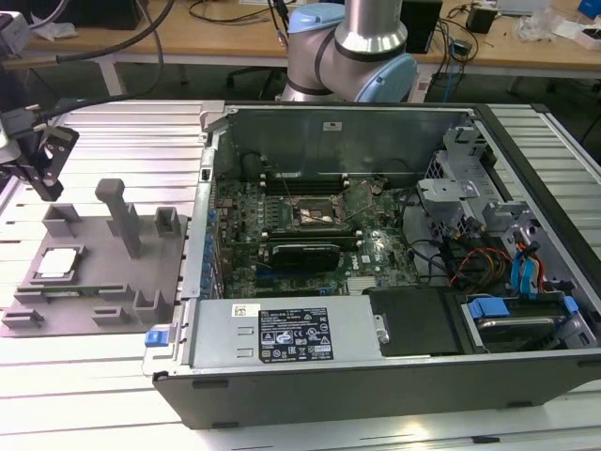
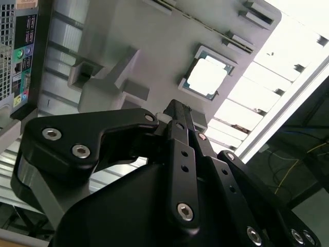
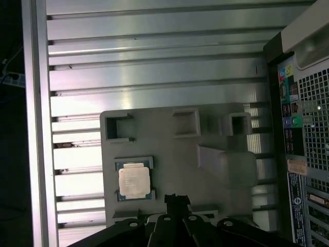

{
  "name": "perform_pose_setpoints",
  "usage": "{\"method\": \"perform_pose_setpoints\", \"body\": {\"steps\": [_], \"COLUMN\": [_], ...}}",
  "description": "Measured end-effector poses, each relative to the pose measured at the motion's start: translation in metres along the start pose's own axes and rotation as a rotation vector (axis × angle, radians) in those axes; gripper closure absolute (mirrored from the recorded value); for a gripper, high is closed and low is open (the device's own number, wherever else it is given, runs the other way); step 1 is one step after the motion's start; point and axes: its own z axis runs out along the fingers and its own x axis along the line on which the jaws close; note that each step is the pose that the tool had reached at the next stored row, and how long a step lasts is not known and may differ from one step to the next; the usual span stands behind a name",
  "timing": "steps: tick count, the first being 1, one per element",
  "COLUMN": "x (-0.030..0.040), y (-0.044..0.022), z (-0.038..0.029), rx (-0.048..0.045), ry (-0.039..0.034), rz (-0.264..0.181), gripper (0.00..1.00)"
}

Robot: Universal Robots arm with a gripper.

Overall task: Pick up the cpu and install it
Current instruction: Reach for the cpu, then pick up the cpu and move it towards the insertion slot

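The cpu [image 1: 56, 264] is a small silver-topped square lying flat in a recess of the grey fixture plate [image 1: 108, 287], at the exterior view's left. Both wrist views look down on the cpu [image 2: 207, 77] [image 3: 134, 181] in its frame. My black gripper [image 1: 44, 183] hangs above and behind the plate, well clear of the chip. Its fingers [image 2: 177, 110] meet at one tip [image 3: 176, 199], shut with nothing between them. The open computer case [image 1: 329, 390] lies to the exterior view's right, its motherboard socket [image 1: 315, 212] uncovered.
Upright posts [image 1: 117, 211] rise from the fixture plate close to the chip. The case wall [image 1: 202, 235] stands between plate and motherboard. A long black card [image 1: 302, 254] sits just in front of the socket. Drive cages and cables [image 1: 507, 263] crowd the case's right side. The table is ribbed aluminium [image 3: 154, 62].
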Motion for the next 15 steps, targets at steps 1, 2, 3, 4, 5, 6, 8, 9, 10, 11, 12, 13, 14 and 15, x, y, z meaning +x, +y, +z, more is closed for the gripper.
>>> {"method": "perform_pose_setpoints", "body": {"steps": [1,2,3,4,5,6,8,9,10,11,12,13,14,15], "x": [0.0000,0.0001,0.0001,0.0001,0.0001,0.0001,0.0001,0.0001,0.0001,0.0001,0.0001,0.0001,0.0001,0.0011], "y": [0.0000,0.0000,0.0000,0.0000,0.0000,0.0000,0.0000,0.0000,0.0000,0.0000,0.0000,0.0000,0.0000,0.0000], "z": [0.0000,0.0000,0.0001,0.0001,0.0001,0.0001,0.0002,0.0002,0.0002,0.0003,0.0003,0.0003,0.0003,0.0007], "rx": [0.0000,0.0000,0.0000,0.0000,0.0000,0.0000,0.0000,0.0000,0.0000,0.0000,0.0000,0.0000,0.0000,-0.0003], "ry": [0.0000,0.0000,0.0000,0.0001,0.0000,0.0001,0.0000,0.0000,0.0000,0.0001,0.0000,0.0000,0.0000,-0.0005], "rz": [0.000,0.000,0.000,0.000,0.000,0.000,0.000,0.000,0.000,0.000,0.000,0.000,0.000,0.000], "gripper": [0.89,0.89,0.89,0.89,0.89,0.89,0.89,0.89,0.89,0.89,0.89,0.89,0.89,0.89]}}
